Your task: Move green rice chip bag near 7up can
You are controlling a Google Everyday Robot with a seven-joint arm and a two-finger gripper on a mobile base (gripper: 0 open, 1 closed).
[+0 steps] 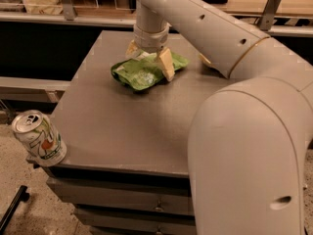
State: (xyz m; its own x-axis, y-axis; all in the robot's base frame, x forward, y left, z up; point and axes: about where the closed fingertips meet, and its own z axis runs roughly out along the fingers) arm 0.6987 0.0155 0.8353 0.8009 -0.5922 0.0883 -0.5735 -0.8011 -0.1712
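Observation:
The green rice chip bag (142, 75) lies flat on the far middle of the grey table (122, 126). My gripper (148, 58) reaches down onto it from above and is open. One cream fingertip (165, 65) rests on the bag's right part, and the other (131, 48) is at its far left edge. The 7up can (39, 138) stands upright at the table's front left corner, well apart from the bag.
My large white arm (244, 131) fills the right side of the view and covers the table there. A sliver of a tan bag (204, 59) shows behind the arm. Shelving and a rail (73, 16) run behind the table. Floor (19, 199) lies below left.

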